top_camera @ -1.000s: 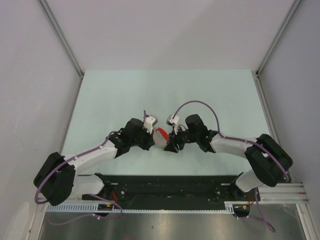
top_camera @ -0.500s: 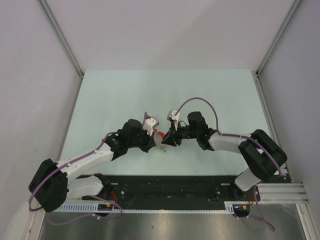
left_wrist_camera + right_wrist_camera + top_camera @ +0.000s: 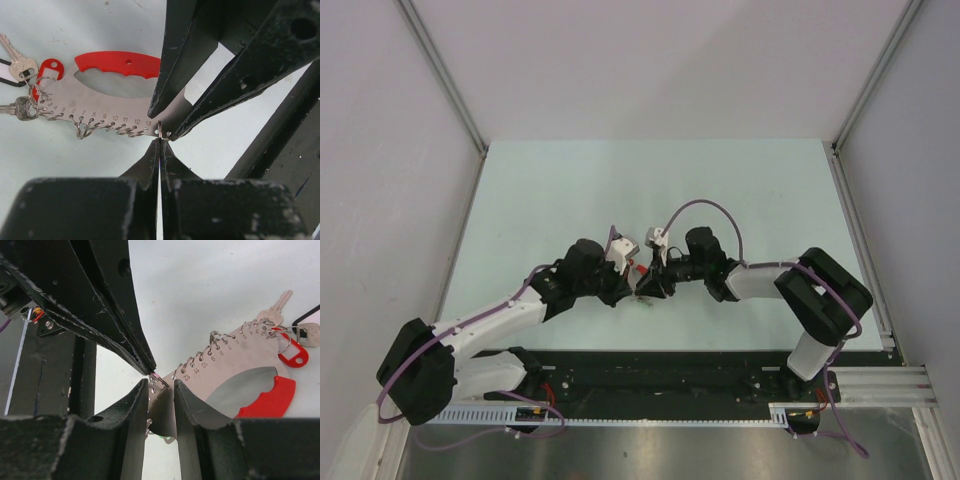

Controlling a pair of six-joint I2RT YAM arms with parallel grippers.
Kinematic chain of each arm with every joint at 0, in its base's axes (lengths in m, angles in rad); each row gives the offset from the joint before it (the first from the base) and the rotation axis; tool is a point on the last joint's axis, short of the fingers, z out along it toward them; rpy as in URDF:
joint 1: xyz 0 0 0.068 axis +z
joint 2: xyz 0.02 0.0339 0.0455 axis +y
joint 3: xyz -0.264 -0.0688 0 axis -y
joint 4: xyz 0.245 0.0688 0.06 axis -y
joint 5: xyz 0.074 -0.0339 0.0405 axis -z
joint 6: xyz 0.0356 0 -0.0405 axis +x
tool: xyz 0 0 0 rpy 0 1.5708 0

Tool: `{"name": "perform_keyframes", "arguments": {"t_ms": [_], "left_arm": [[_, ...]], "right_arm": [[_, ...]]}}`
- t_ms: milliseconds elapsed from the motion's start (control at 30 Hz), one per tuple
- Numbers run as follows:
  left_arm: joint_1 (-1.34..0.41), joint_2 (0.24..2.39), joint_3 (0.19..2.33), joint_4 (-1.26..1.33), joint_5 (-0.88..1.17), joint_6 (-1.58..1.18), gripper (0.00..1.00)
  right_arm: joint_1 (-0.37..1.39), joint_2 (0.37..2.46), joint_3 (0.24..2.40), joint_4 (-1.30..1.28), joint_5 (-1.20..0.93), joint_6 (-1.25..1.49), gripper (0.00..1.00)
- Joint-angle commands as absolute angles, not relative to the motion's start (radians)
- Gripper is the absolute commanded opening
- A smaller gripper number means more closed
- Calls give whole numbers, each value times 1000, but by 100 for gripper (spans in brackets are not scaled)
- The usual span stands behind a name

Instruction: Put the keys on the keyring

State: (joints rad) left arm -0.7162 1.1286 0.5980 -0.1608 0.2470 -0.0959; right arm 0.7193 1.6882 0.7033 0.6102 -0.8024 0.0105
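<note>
Teamwork explains the pose: the right hand (image 3: 161, 390) closes in on the narrow end of the pale grey fan-shaped keyring (image 3: 235, 375) with red curved band, to steady it so the left hand (image 3: 160, 145), pinched shut, can grip what seems a small wire loop (image 3: 160, 131) at its edge; silver keys (image 3: 20, 107) hang opposite.

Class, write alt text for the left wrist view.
The left gripper, shut, pinches a small wire ring on the edge of the keyring, whose corner the right gripper is closing in on. Two keys lie by its left end.
</note>
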Motion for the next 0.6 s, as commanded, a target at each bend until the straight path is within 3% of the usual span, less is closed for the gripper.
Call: {"name": "perform_keyframes", "arguments": {"t_ms": [0, 400, 467, 500, 567], "left_arm": [[-723, 1118, 641, -150, 284, -75, 0], [-724, 1117, 638, -152, 307, -75, 1], [-724, 1114, 629, -149, 290, -80, 0], [-724, 1112, 626, -147, 282, -86, 0], [-724, 1120, 614, -141, 261, -103, 1]], "right_arm": [[730, 1718, 744, 667, -819, 3, 31], [721, 1778, 747, 781, -857, 80, 21], [718, 1784, 749, 807, -873, 104, 13], [716, 1784, 749, 807, -874, 104, 4], [710, 1779, 747, 802, -873, 107, 0]]}}
